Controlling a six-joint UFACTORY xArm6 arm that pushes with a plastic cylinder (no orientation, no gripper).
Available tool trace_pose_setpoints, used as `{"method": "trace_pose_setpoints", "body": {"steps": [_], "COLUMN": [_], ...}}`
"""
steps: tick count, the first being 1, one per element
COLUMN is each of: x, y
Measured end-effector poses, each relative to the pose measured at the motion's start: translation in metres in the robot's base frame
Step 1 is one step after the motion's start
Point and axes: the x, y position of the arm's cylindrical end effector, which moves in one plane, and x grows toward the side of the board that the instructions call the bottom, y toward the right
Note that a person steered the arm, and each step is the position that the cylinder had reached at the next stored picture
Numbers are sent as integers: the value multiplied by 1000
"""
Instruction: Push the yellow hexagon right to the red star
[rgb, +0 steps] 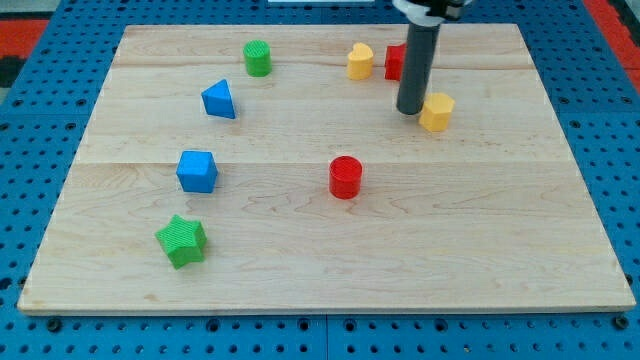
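Note:
The yellow hexagon (436, 111) lies on the wooden board near the view's top right. My tip (410, 110) stands right at its left side, touching or nearly touching it. The red star (396, 62) lies above and to the left of the hexagon, partly hidden behind my dark rod. A yellow heart (360, 61) sits just left of the red star.
A red cylinder (345, 177) stands at the board's middle. A green cylinder (258, 57) sits at top left. A blue triangle (219, 99), a blue cube (197, 171) and a green star (182, 241) lie down the left side. The wooden board (500, 240) rests on a blue pegboard.

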Motion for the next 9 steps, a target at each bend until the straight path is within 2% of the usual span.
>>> {"method": "trace_pose_setpoints", "body": {"steps": [1,5,7,9], "x": [21,33,-30,-26], "y": [-35,76,80,91]}}
